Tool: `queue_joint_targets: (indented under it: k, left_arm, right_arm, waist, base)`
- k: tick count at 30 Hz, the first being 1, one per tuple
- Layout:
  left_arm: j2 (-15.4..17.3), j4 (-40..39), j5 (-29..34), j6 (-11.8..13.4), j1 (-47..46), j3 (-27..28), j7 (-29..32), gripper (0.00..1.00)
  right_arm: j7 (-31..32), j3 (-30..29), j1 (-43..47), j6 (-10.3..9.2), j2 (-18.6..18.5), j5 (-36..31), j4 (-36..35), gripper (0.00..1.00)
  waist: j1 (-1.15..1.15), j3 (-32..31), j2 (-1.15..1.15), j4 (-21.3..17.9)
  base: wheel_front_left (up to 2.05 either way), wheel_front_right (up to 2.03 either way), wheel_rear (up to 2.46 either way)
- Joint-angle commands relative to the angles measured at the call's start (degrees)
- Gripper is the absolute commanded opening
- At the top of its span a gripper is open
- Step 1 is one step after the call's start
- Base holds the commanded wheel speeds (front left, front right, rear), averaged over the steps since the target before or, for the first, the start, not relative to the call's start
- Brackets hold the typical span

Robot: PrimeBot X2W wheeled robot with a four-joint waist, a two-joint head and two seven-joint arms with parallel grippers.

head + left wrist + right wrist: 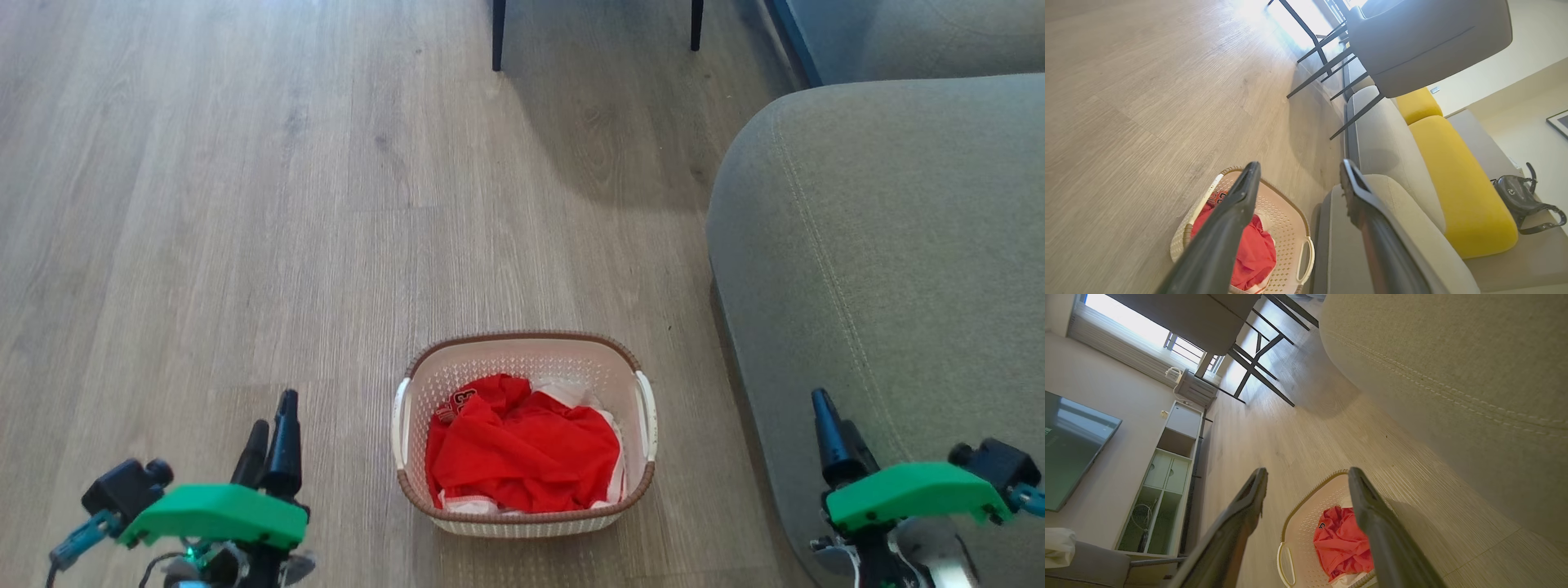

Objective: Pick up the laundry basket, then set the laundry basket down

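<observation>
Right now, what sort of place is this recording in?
Most likely a home living room: a grey sofa with yellow cushions, a TV on the wall, and a basket of clothes on a wood floor.

Floor (245, 204): light wood-look planks. Grey fabric sofa (882, 245) on right of head view, rounded corner, stitched seam along top. 2 dark chair legs (497, 33) at top centre, shadow on floor below them. Left wrist cam: grey chair (1429, 36) w/ thin black legs next to sofa, 2 yellow cushions (1457, 192) on sofa, dark bag (1519, 196) w/ strap on tan surface beyond cushions, corner of picture frame (1560, 122) on wall. Right wrist cam: TV (1069, 449) on wall, pale open-shelf cabinet (1163, 482) near it, bright window (1126, 318). Crumpled red garment (522, 445) w/ white lettering, white fabric at its edges.
</observation>
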Motion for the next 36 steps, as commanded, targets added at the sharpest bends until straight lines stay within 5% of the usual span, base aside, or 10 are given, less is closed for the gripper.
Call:
queue_joint_targets:
  k: [1,36]
  left_arm:
    - [0.46,-2.40,3.64,0.39,-1.95,0.12,-1.13,1.00]
    - [2.83,-3.14,29.97,4.77,-0.12,-5.09,-6.83,1.00]
  right_arm:
    - [-1.08,1.23,-2.78,0.04,-0.65,-3.33,-2.48,1.00]
    - [-6.80,6.73,-3.30,0.06,-0.91,-28.74,-2.48,1.00]
  waist:
    - [0.00,0.04,0.00,0.03]
    - [0.00,0.29,0.00,0.17]
  base:
    - [0.00,0.00,0.00]
    - [0.00,0.00,0.00]
